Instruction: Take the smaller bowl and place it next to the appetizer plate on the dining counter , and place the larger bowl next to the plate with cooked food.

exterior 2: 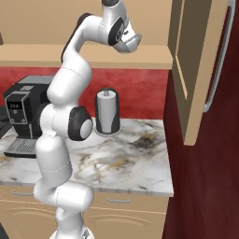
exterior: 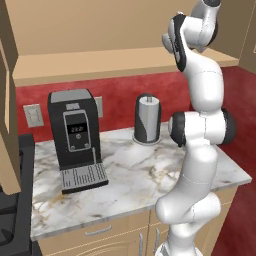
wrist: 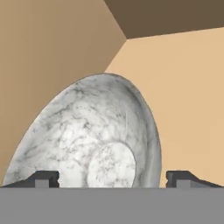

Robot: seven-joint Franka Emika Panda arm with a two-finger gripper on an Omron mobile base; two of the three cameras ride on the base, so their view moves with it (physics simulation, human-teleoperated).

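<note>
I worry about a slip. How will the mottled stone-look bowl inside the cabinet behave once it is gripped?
The smaller bowl looks rigid, so it should not flex. Its smooth, curved wall may slide between the open tool's fingertips. Its round shape suggests it may rock or tip if nudged off centre.

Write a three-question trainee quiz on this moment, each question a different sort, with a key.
1. True or false: the gripper is shut on the smaller bowl.
2. Which stands left of the paper towel roll on the wall counter in the left base view? A) toaster B) coffee machine C) kettle
3. Fill in: in the hand view the mottled grey-white bowl lies between the two dark ____.

Key: 1 false, the jaws stand open; 2 B; 3 finger tips.
</note>
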